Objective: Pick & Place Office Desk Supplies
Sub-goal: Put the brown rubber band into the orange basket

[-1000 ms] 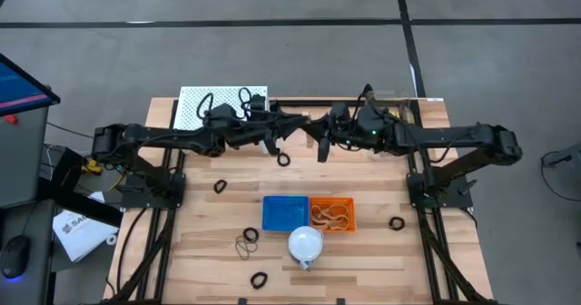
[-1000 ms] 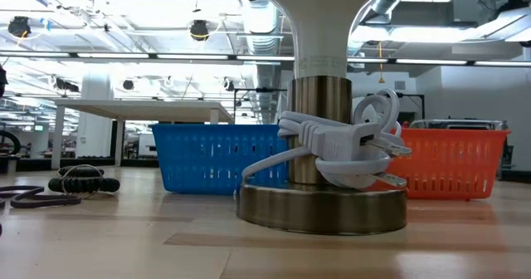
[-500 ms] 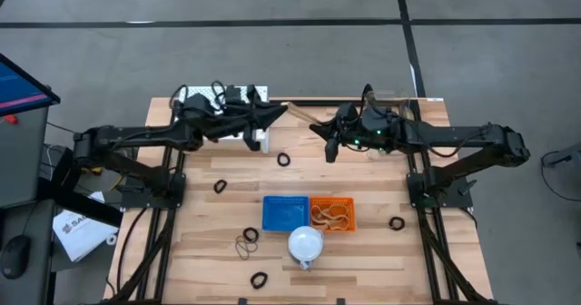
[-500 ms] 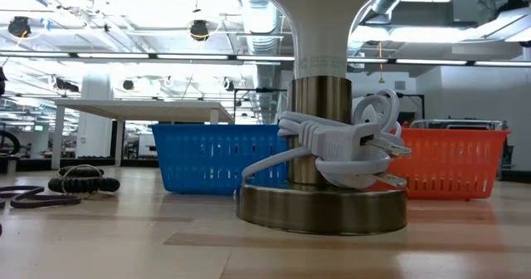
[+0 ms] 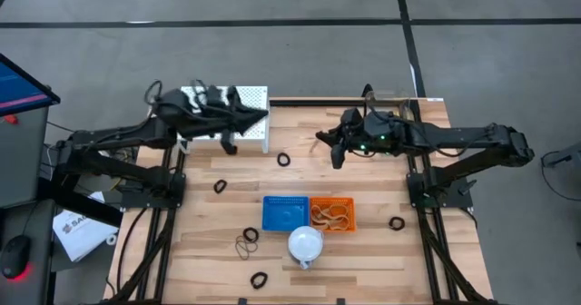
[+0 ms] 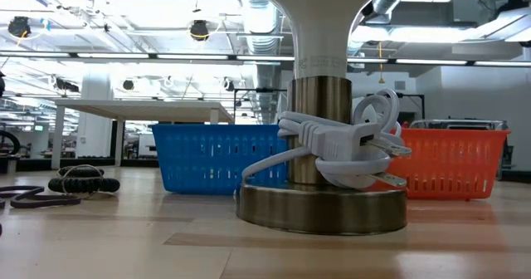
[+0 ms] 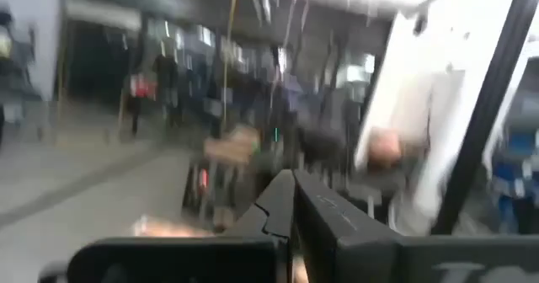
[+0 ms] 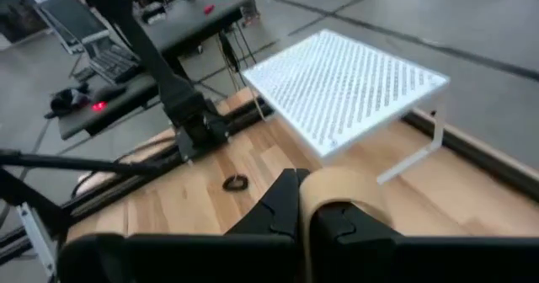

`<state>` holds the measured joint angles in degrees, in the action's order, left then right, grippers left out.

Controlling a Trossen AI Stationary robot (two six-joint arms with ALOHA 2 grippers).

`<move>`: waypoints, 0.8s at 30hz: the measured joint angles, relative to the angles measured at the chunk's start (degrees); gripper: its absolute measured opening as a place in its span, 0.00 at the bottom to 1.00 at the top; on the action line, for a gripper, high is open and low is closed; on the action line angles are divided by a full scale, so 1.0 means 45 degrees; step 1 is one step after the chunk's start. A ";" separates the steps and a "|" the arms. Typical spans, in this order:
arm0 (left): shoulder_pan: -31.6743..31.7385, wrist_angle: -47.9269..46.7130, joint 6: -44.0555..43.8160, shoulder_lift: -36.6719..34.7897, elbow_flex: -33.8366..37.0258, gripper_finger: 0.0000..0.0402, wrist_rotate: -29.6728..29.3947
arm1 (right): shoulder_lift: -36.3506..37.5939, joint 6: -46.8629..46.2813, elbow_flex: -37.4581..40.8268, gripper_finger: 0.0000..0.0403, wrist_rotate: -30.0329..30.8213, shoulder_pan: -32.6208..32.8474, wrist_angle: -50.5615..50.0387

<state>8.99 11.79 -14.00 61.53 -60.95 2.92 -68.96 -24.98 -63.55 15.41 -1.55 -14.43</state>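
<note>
Small black rings lie loose on the wooden table: one (image 5: pixel 283 160) at the far middle, one (image 5: pixel 219 186) left of the baskets, one (image 5: pixel 395 222) at the right. Thin rubber-band loops (image 5: pixel 245 247) and two more rings (image 5: pixel 259 279) lie near the front edge. More tan bands sit in the orange basket (image 5: pixel 331 214). My left gripper (image 5: pixel 264 114) is shut and hovers over the white perforated shelf (image 5: pixel 222 105); its shut fingers (image 7: pixel 290 200) point out into the room. My right gripper (image 5: pixel 320 138) is shut above the far middle of the table; it appears again as my right gripper (image 8: pixel 303 190).
A blue basket (image 5: pixel 284 211) stands beside the orange one, and a white dome lamp (image 5: pixel 306 243) stands in front of them. The lamp's metal base with its coiled white cord (image 6: pixel 332 150) fills the low view. Bare wood lies between the far ring and the baskets.
My left arm has drawn back from the far middle of the table toward the far left corner and now hovers over the white shelf. My right gripper has shifted a little toward the table's right edge. The loose items have stayed where they were.
</note>
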 joint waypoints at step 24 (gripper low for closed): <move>-0.0005 -0.2256 0.0006 -0.0848 -0.0019 0.01 0.0078 | 0.0245 -0.7486 0.1881 0.00 0.0520 0.4300 -0.3354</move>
<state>8.97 1.64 -13.98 57.71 -61.04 3.27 -67.85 -58.66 -55.09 17.75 17.80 -29.52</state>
